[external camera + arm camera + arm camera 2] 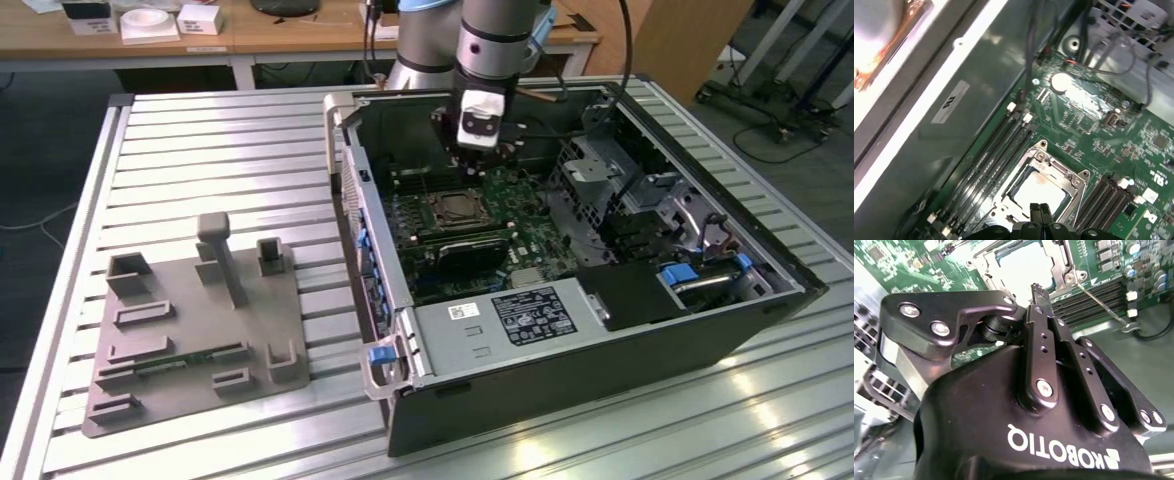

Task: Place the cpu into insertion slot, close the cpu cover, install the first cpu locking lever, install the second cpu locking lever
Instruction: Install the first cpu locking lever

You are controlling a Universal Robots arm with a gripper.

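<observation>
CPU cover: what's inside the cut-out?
The cpu shows through the cpu cover's cut-out, silvery top up. Anything beneath the cpu is covered by it, and the gripper blocks one edge.

An open black case (587, 370) lies on the slatted metal desk (214, 140), its green motherboard (541, 235) exposed. Toward the exterior view's left sits a grey fixture plate (200, 330). The first wrist view picks out memory slots (986, 155) and a coin battery (1059, 82) on the board.

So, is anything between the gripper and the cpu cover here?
Nothing visible. The shut gripper hangs over one edge of the cpu cover, open air between; the cpu shows through its cut-out.
</observation>
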